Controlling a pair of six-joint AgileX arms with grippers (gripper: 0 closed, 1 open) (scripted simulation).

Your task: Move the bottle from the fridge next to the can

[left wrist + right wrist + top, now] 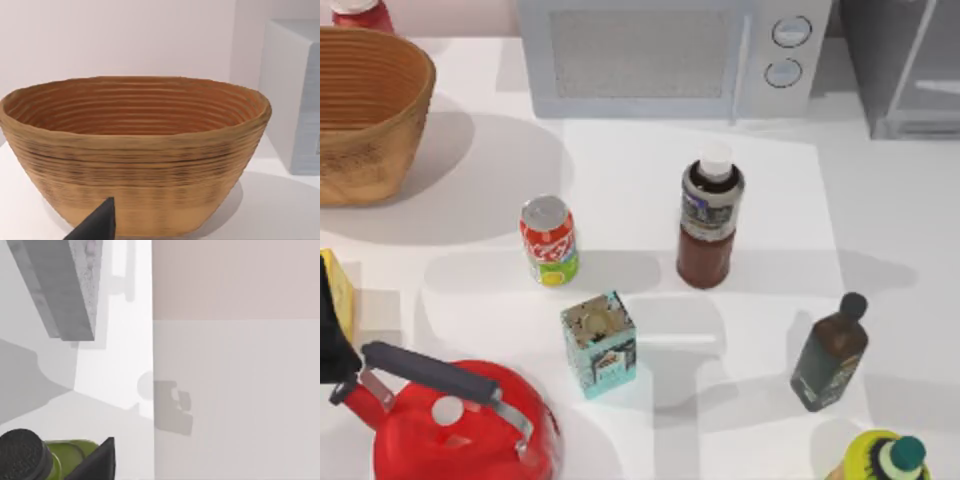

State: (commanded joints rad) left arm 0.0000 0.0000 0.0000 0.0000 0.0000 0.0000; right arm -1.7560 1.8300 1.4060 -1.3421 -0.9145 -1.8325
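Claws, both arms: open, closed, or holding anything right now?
Left claw: cannot be told; one dark tip shows in front of the woven basket.
Right claw: cannot be told; one dark tip shows beside the yellow bottle.

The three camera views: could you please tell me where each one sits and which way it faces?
Top view: above the table, looking down on the bottle, the can, the teal tin, the red kettle; a dark part of the left arm shows at the left edge.
Left wrist view: on the left arm, facing the wicker basket; one dark fingertip shows.
Right wrist view: on the right arm, facing the fridge and wall; one fingertip shows.
Shared: the basket and the fridge also appear from the top.
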